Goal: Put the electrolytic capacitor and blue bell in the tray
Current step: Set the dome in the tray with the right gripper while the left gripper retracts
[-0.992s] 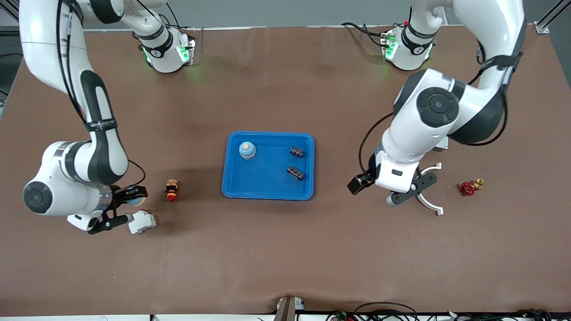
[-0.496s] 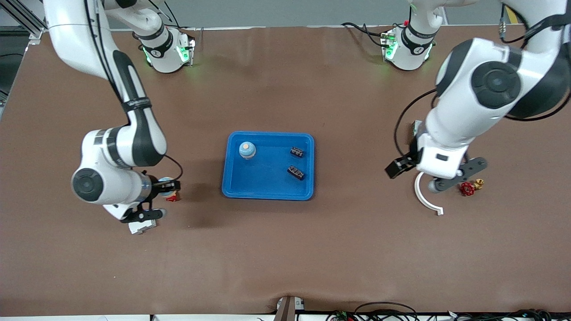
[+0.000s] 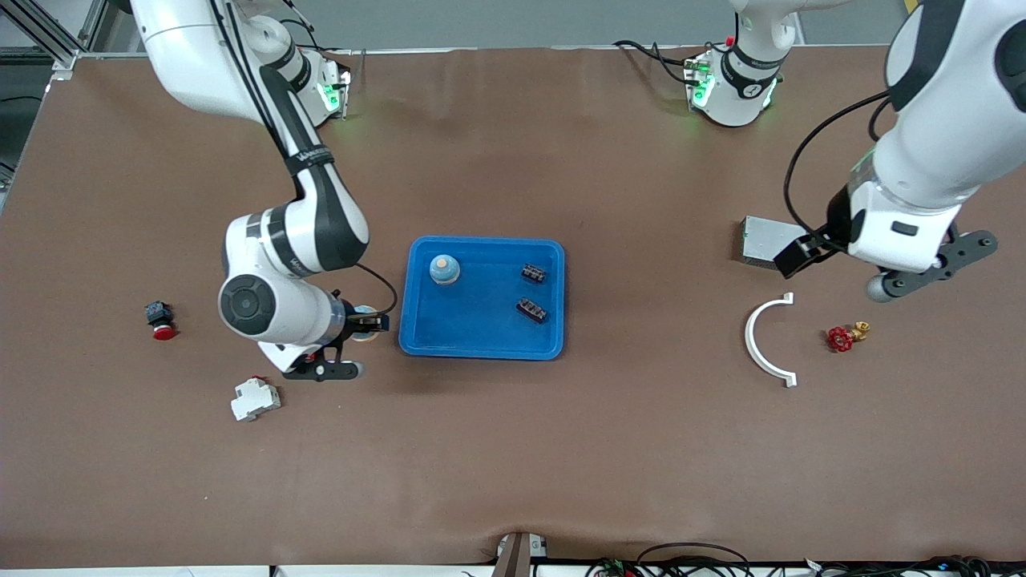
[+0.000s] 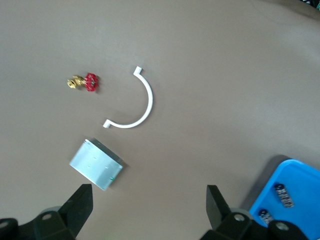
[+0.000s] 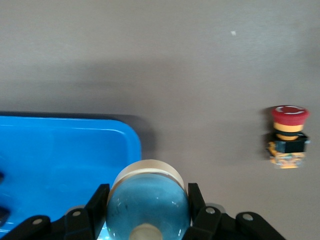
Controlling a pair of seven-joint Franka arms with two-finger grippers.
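Right end effector point(image 3: 343, 353) is clamped on a blue bell point(image 5: 148, 204), up in the air just beside the blue tray point(image 3: 481, 346). Inside the tray sit another bell point(image 3: 444, 269) and two black capacitors point(image 3: 531, 310). Left end effector point(image 4: 148, 206) hangs wide open over the tabletop point(image 3: 513, 449) near a grey metal box point(image 3: 761, 240).

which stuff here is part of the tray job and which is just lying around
Job:
blue tray
blue bell already in the tray
second blue bell held by right pincer
two capacitors in the tray

Lying about:
grey metal box
white curved piece
red-handled valve
white breaker
red push button
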